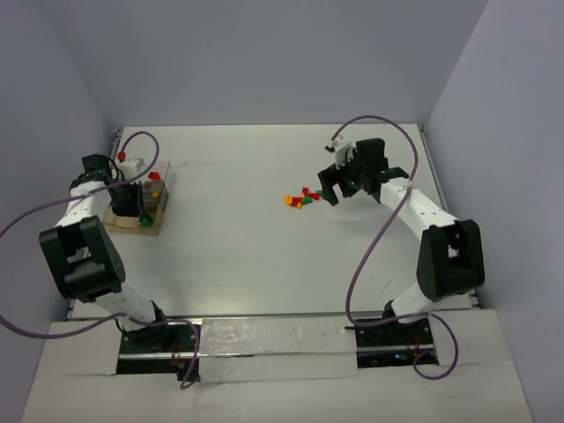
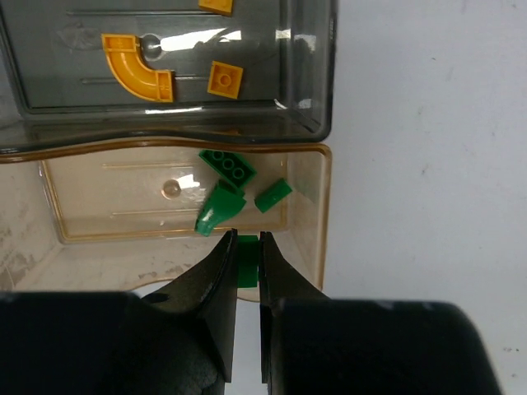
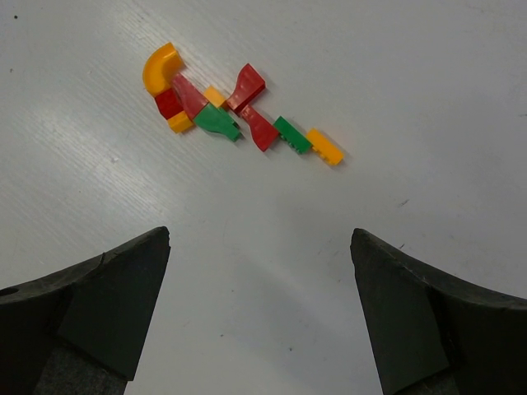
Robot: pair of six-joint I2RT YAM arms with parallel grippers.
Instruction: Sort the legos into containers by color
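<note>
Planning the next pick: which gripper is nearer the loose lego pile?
Right. The right gripper hangs just beside the pile; the left gripper is far off at the containers.

Tabletop centre and near strip bare: wide lane between the arms. Legos clustered right of centre, bare surface on every side. Right end effector hangs just short of them, fingers spread, path unobstructed. Containers by the left edge. Left end effector over the amber tray's rim blocks entry from above. Walls bound left, far and right edges.
</note>
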